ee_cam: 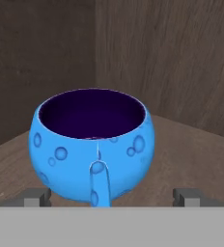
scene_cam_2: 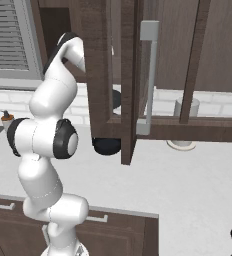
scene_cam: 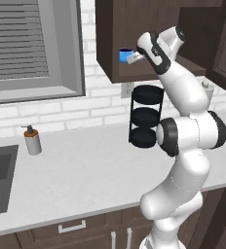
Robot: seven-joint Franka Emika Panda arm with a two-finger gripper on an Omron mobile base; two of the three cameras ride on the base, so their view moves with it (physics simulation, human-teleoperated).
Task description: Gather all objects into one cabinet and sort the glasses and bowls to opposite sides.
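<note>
Claw (ee_cam: 111, 197) spread wide, tips standing apart on either side of a bright blue mug (ee_cam: 93, 144), pinching nothing. Mug dead ahead of the claw and close, upright on the brown wood shelf floor (ee_cam: 191, 149) of the wall cabinet (scene_cam: 110, 39), handle turned straight toward the claw and dark inside open upward; likely either just set down or about to be taken, with the wide spread leaving room for the round body. Behind the mug, the cabinet's back corner, so the mug stands deep toward one side, which suits sorting glasses to one end. From the hand view: handle direction, bubble pattern, clearance at both tips. From the left base view: mug (scene_cam: 125, 55) at the open cabinet's lower edge with the hand reaching in, well above the black three-tier rack (scene_cam: 145, 116) and the soap bottle (scene_cam: 32, 140) on the counter (scene_cam: 85, 175). From the right base view: open cabinet door (scene_cam_2: 108, 75) edge-on, its long grey bar handle (scene_cam_2: 149, 75), and a pale canister (scene_cam_2: 185, 117) beyond; mug itself hidden there by the door.
</note>
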